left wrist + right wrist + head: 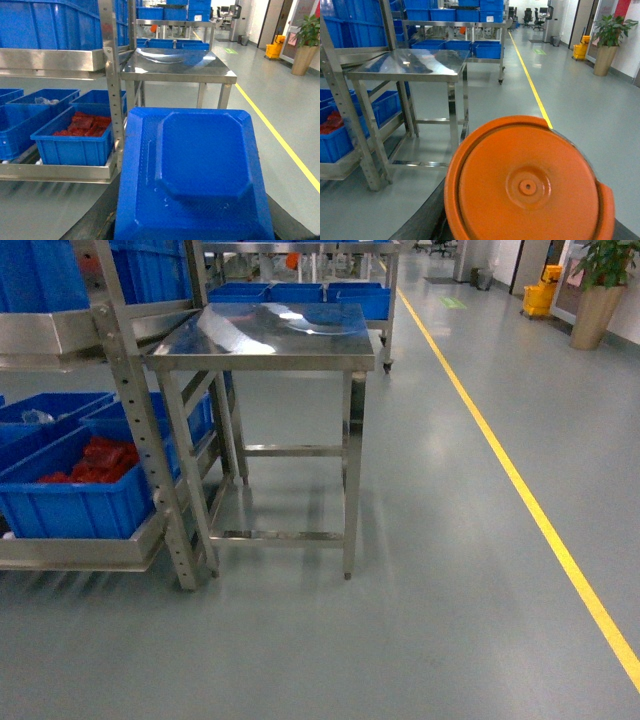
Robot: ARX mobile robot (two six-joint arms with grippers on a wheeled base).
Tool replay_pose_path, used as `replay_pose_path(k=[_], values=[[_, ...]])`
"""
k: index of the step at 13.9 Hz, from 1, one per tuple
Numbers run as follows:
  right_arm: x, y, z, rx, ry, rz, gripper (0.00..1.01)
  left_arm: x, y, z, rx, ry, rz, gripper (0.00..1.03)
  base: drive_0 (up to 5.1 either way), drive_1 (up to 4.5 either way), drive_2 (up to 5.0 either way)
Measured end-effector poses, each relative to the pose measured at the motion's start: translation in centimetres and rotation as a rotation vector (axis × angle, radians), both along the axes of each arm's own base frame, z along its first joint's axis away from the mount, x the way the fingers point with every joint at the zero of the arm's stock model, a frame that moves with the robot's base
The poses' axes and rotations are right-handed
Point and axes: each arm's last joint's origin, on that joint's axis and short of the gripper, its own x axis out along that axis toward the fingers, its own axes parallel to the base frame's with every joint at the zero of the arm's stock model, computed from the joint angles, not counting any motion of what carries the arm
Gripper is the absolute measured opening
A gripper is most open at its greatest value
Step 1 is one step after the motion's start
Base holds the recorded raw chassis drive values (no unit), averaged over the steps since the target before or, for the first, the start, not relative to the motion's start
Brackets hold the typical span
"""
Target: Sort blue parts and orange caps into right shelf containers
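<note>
A large blue part (195,165), a moulded tray shape with a raised octagonal middle, fills the left wrist view. My left gripper (192,227) is shut on it, and only dark finger edges (92,220) show beside it. A round orange cap (527,185) fills the right wrist view with my right gripper (525,230) shut on it, jaws hidden behind it. Neither gripper shows in the head view. Blue containers (70,505) sit on the steel shelf (135,420) at the left; the nearest container (75,147) holds red pieces.
A bare stainless table (270,350) stands just right of the shelf, straight ahead. More blue crates (300,290) sit on a rack behind it. A yellow floor line (520,490) runs along the right, with a plant pot (597,310) and a yellow bucket (538,295) far off.
</note>
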Motion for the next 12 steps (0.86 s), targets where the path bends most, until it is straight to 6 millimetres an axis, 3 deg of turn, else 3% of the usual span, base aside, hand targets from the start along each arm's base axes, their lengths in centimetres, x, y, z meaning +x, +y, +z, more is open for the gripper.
replay_pose_path(k=[11,12], values=[[0.0,0.0,-0.01,0.0,0.002,0.0,0.45,0.0,0.0,0.01,0.0,-0.001,0.0,0.43,0.1,4.42,-4.2],[0.0,0.0,0.06,0.0,-0.006,0.0,0.45,0.0,0.0,0.04,0.0,-0.004,0.002,0.43,0.0,0.0,0.0]])
